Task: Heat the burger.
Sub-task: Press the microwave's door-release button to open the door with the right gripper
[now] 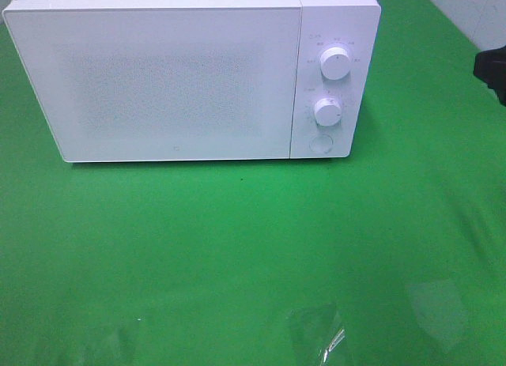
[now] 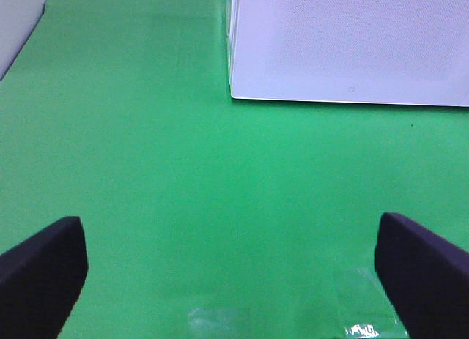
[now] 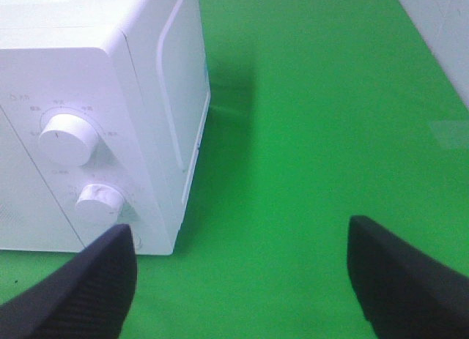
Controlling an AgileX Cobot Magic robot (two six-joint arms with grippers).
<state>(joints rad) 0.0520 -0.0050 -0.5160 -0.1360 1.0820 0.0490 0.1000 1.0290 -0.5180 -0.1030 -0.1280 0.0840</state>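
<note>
Exterior high view: a white microwave is seen at the back of the green worktop, its door shut and facing forward, with an upper knob and a lower knob on its right panel. The burger is shown in no view, so its place, heading and long axis cannot be told. The left hand is held released, fingers wide apart, before the microwave's left front corner, grasping nothing. The right hand is likewise spread and empty, just off the microwave's knob end
</note>
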